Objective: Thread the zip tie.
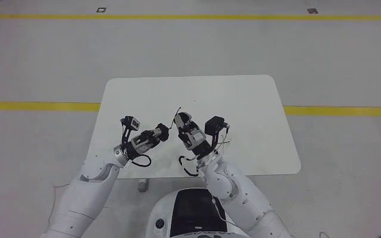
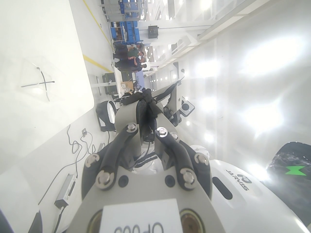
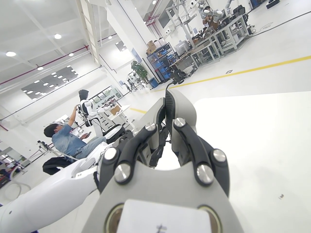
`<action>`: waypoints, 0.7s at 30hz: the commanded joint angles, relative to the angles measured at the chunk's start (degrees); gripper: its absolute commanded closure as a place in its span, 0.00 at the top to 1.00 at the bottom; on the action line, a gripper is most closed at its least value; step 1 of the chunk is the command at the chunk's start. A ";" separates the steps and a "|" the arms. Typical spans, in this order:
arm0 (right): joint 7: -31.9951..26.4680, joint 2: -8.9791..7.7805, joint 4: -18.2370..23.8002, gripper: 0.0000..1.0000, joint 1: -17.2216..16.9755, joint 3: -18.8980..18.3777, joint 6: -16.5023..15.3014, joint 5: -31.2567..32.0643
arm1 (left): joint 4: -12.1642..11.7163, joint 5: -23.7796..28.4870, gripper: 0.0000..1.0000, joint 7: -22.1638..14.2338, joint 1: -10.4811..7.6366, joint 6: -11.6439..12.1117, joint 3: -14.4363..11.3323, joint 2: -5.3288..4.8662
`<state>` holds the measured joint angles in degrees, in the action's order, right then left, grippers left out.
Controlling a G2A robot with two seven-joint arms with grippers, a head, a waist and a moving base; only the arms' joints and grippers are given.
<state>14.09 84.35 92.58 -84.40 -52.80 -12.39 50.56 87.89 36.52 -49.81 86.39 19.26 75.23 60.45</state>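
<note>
above the near half of the white surface [image 1: 250, 101] both arms are raised off it, elbows bent, wrists turned inward so the two tips nearly meet. the right gripper [image 3: 167, 98] angles up and away from the body. its fingers [image 3: 182, 105] are together, clamped on the zip tie [image 3: 167, 87], whose thin black strip sticks out past the tips into the air. the left gripper [image 2: 145, 100] points sideways at the right one, just beside it, its fingers [image 2: 126, 115] pressed together. something dark sits at their tips, but i cannot tell what.
</note>
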 commanded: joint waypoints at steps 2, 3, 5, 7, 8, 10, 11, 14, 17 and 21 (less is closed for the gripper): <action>-0.01 0.00 -0.15 0.00 -0.06 0.01 0.09 0.10 | 0.00 0.00 0.00 0.00 0.00 0.00 0.00 0.00; -0.04 0.00 -0.20 0.00 -0.09 0.02 0.13 0.11 | 0.00 0.00 0.00 0.00 0.00 0.00 0.00 0.00; -0.10 -0.01 -0.30 0.00 -0.12 0.03 0.23 0.19 | 0.00 0.00 0.00 0.00 0.00 0.00 0.00 0.00; -0.06 -0.01 -0.36 0.00 -0.16 0.04 0.25 0.25 | 0.00 0.00 0.00 0.00 0.00 0.00 0.00 0.00; -0.05 -0.02 -0.42 0.00 -0.20 0.02 0.28 0.30 | 0.00 0.00 0.00 0.00 0.00 0.00 0.00 0.00; -0.06 -0.03 -0.49 0.00 -0.27 -0.02 0.33 0.38 | 0.00 0.00 0.00 0.00 0.00 0.00 0.00 0.00; -0.08 -0.05 -0.52 0.00 -0.31 -0.04 0.34 0.42 | 0.00 0.00 0.00 0.00 0.00 0.00 0.00 0.00; -0.21 -0.08 -0.58 0.00 -0.41 -0.08 0.35 0.57 | 0.00 0.00 0.00 0.00 0.00 0.00 0.00 0.00; -0.29 -0.11 -0.63 0.00 -0.51 -0.11 0.35 0.65 | 0.00 0.00 0.00 0.00 0.00 0.00 0.00 0.00; -0.60 -0.15 -0.79 0.00 -0.59 -0.06 0.29 0.89 | 0.00 0.00 0.00 0.00 0.00 0.00 0.00 0.00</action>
<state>13.60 84.21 91.83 -84.98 -52.88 -12.10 51.37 87.89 36.52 -49.81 86.39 19.26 75.23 60.45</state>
